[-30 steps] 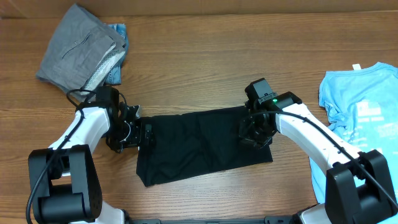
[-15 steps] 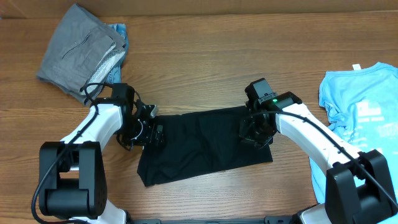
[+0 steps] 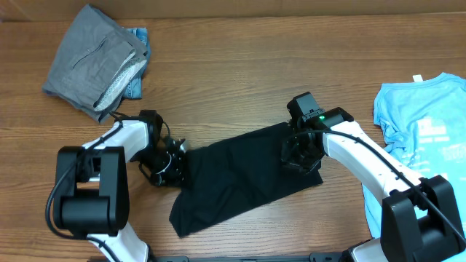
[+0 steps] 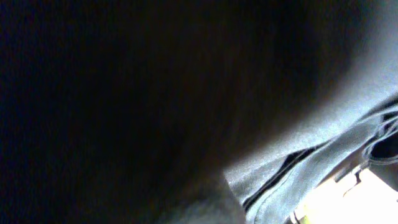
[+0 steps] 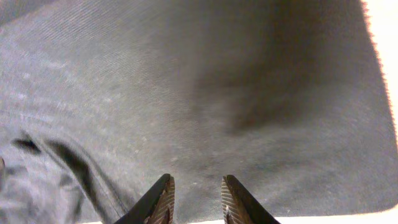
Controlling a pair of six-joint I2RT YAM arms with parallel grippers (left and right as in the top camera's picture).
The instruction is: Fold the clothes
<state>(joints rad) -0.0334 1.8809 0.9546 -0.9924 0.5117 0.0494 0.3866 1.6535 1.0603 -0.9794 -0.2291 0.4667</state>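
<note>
Overhead: black T-shirt [image 3: 240,178] lies mid-table [image 3: 233,80], folded to a long band. Its long axis runs diagonally, with the low end near the front edge on the left and the high end up-right. Plain black, no print showing. Edges are mostly straight, and the lower-left end is cut off roughly square. left gripper [image 3: 169,159] sits at the band's upper-left corner, closed, with cloth bunched into it, so I read that as a pinch on the shirt. right gripper [image 3: 300,156] is over the upper-right end, on the fabric. grey garments [image 3: 91,62] are piled far left at the back, with a bit of blue cloth poking out beside them. light-blue T-shirt [image 3: 422,138] with a print lies at the far right edge. Both are well apart from the black one.

Left wrist: lens is filled with dark cloth of the black T-shirt [image 4: 124,93]. Own fingers aren't visible. Lower right shows a lighter weave with hem folds and a bright patch in the corner.

Right wrist: fabric [image 5: 217,93] reads washed-out grey, fine-ribbed, mostly flat, with creases at lower left. Its straight edge meets bright table at right. Right gripper [image 5: 196,193] tips stand a narrow gap apart just above the cloth, nothing between them.
</note>
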